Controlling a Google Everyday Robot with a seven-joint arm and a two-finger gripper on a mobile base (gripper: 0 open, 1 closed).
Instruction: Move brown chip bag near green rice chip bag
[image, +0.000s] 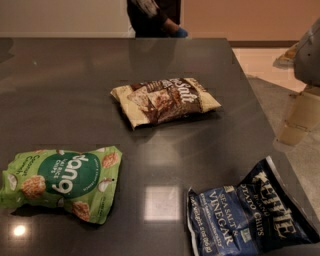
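Brown chip bag (165, 101) flat on the dark table (60, 85), right in the middle, white "Salt" lettering turned sideways. Away to that bag's right, out past the table edge: the gripper (299, 119), pale, hanging at the right side of the view below a grey stretch of arm (311, 47). Well apart from the bag, not touching it, bare tabletop and a strip of floor in between. Released or clenched? Released.

Down-left of the brown bag, toward the front: green rice chip bag (62, 181), lying flat, "dang" circle sideways to the camera. Well apart from the brown bag, dark tabletop between the two.

Down-right of the brown bag: blue chip bag (250, 215), crumpled, close to the table's front right edge.

Behind the brown bag, beyond the far table edge: a person (152, 17) in dark clothes, cut off at the top.
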